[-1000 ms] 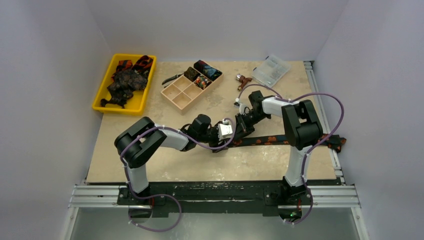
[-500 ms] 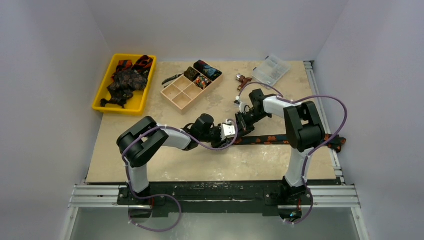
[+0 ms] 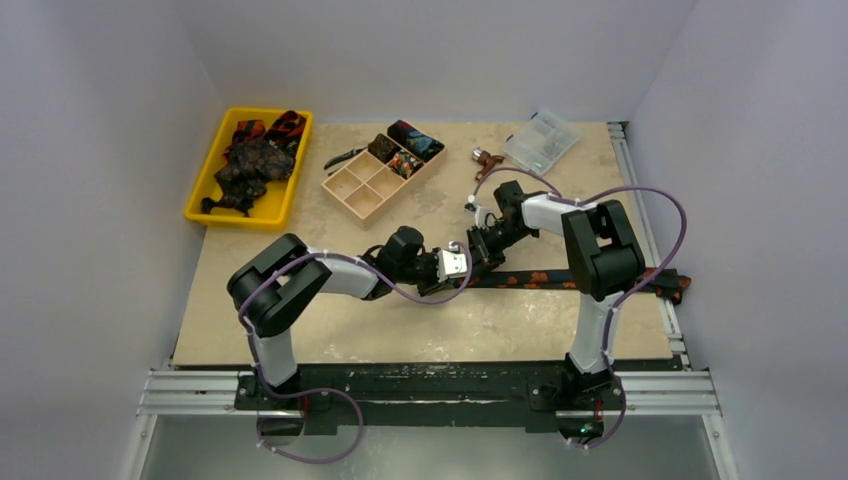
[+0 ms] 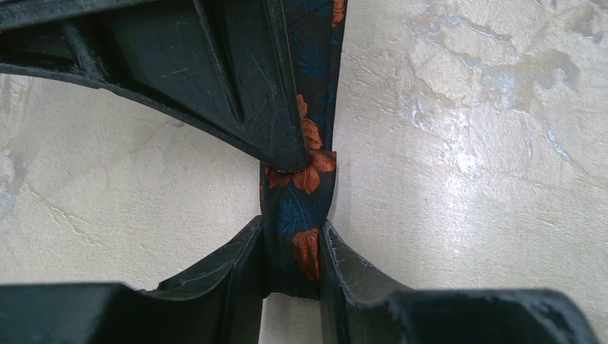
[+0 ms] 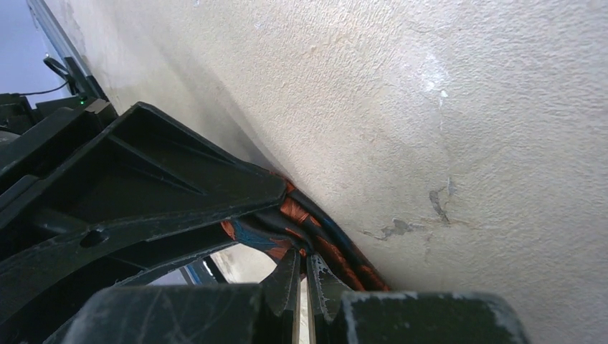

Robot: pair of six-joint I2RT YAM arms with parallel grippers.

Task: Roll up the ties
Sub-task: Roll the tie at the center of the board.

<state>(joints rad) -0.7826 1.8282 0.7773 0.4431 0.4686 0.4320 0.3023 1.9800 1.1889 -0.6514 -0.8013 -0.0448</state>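
The tie point(image 3: 530, 279) in work is lying flat on the table point(image 3: 480, 325), running from the centre out to the right edge, where its far end is overhanging the rail. More ties are sitting heaped in the yellow tray point(image 3: 238, 222) at the far left, and rolled ones are occupying the far compartments of the divided box point(image 3: 365, 185).

The left gripper point(image 4: 290, 226) is pinching the tie across its narrow width near the centre end; both fingers point(image 4: 244, 251) are touching the fabric edges, and the cloth is narrowing between them. The right gripper point(image 5: 301, 261) is standing with its jaws closed, its tip pressing down on the tie just beside the left gripper's hold. Folded fabric is bunching at that tip, but whether any layer is caught between the jaws cannot be told.

Judged from this layout, the step in hand is starting the roll at the centre end; almost the whole length is lying unrolled. The next move is calling for:
- the left gripper turning the pinched end over onto the flat length
- the right tip holding the cloth down so it is not sliding
- each turn staying square to the tie's edges
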